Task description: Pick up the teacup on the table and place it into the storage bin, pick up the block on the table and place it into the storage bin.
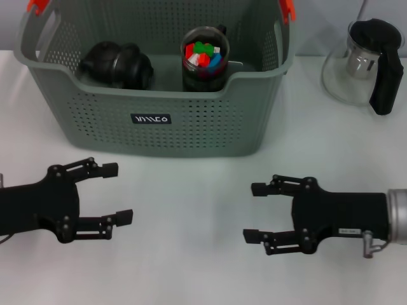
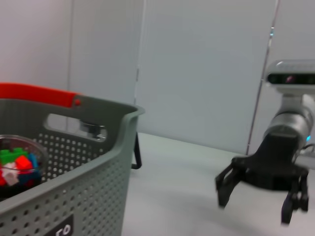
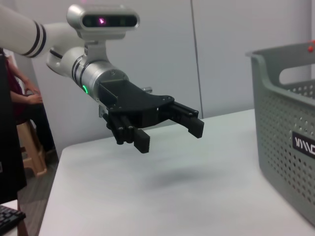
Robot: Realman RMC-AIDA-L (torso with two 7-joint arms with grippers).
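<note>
A white counter [image 1: 191,210] is seen, on which two things are set. The storage bin [image 1: 159,121], grey and perforated, is placed at the far middle. A glass pitcher [image 1: 356,63] with a black handle is stood at the far right, apart from the bin.

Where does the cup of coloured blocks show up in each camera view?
Head view: cup of blocks stands inside the bin, upper middle of the picture.
Left wrist view: the cup shows at the lower left edge, inside the bin.
Right wrist view: not visible; only the bin's outer wall shows.
Shared landmark: the bin's black label.
</note>
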